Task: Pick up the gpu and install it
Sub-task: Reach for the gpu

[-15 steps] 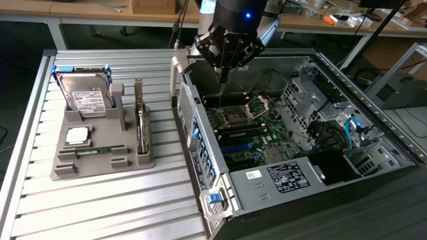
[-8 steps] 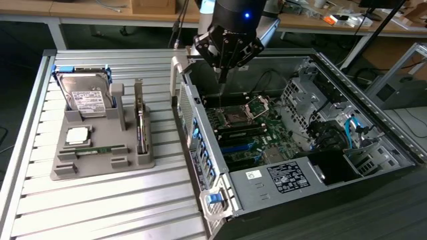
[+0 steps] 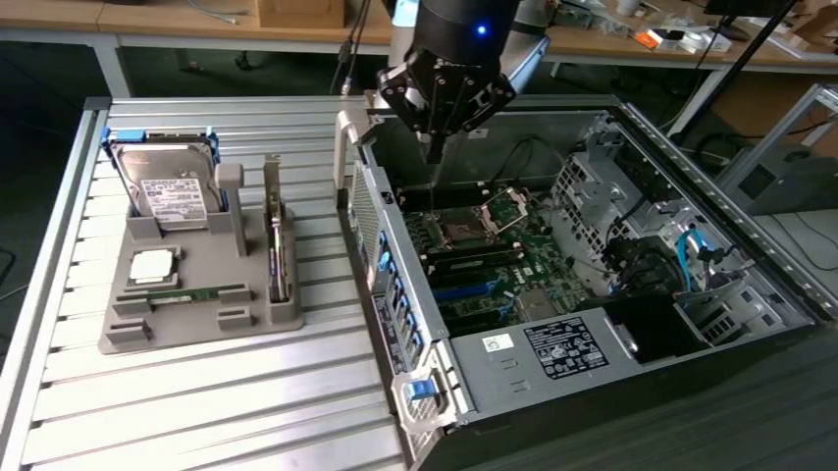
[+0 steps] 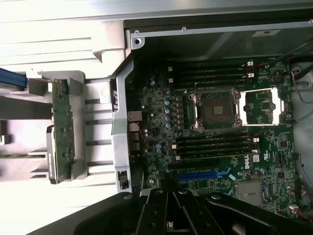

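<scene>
So the gripper (image 3: 434, 152) hangs over the far end of the open computer case (image 3: 720, 203), jaws clenched together with nothing between them. Below it sits the motherboard (image 3: 485, 255) with its empty slots. The gpu (image 3: 275, 240) isn't in yet: it stands on edge in the grey tray (image 3: 196, 329) on the exterior view's left, well apart from the gripper, near the hard drive (image 3: 168, 191).

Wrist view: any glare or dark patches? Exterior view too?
Wrist view: table slats wash out near white beside the gpu; motherboard evenly lit; case interior wall in shadow. Exterior view: even light, a blue lamp glows on the arm, no strong glare.
</scene>
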Available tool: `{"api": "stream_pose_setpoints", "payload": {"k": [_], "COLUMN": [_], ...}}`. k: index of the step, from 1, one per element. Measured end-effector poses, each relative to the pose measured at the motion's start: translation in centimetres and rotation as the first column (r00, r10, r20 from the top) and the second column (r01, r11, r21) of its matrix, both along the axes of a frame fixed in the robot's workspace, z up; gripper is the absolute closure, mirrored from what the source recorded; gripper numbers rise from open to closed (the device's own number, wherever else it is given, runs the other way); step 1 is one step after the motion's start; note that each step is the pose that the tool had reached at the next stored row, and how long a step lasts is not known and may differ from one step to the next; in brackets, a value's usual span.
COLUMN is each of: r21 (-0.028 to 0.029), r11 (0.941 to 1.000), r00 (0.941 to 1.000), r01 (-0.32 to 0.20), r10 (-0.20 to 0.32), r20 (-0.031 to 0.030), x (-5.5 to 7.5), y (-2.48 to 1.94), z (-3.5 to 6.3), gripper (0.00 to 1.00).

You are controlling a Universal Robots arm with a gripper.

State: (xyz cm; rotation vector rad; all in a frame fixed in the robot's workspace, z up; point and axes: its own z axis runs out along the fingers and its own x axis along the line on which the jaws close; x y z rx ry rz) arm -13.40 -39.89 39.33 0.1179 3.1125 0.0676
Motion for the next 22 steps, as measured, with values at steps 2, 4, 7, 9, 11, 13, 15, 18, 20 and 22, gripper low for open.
{"api": "stream_pose_setpoints", "payload": {"k": [2,4,7,9,11,13,15,18,20,22], "r21": [0.0000,0.0000,0.0000,0.0000,0.0000,0.0001,0.0000,0.0000,0.0000,0.0000], "r11": [1.0000,1.0000,1.0000,1.0000,1.0000,1.0000,1.0000,1.0000,1.0000,1.0000], "r00": [1.0000,1.0000,1.0000,1.0000,1.0000,1.0000,1.0000,1.0000,1.0000,1.0000], "r01": [0.000,0.000,0.000,0.000,0.000,0.000,0.000,0.000,0.000,0.000], "r10": [0.000,0.000,0.000,0.000,0.000,0.000,0.000,0.000,0.000,0.000], "r20": [0.0000,0.0000,0.0000,0.0000,0.0000,0.0000,0.0000,0.0000,0.0000,0.0000], "x": [-0.05,-0.07,-0.11,-0.15,-0.20,-0.41,-0.75,-0.82,-0.86,-0.89], "y": [0.00,0.00,0.00,0.00,0.00,0.00,0.00,0.00,0.00,0.00], "z": [0.00,0.00,0.00,0.00,0.00,0.00,0.00,0.00,0.00,0.00], "gripper": [0.89,0.89,0.89,0.89,0.89,0.89,0.89,0.89,0.89,0.89]}}
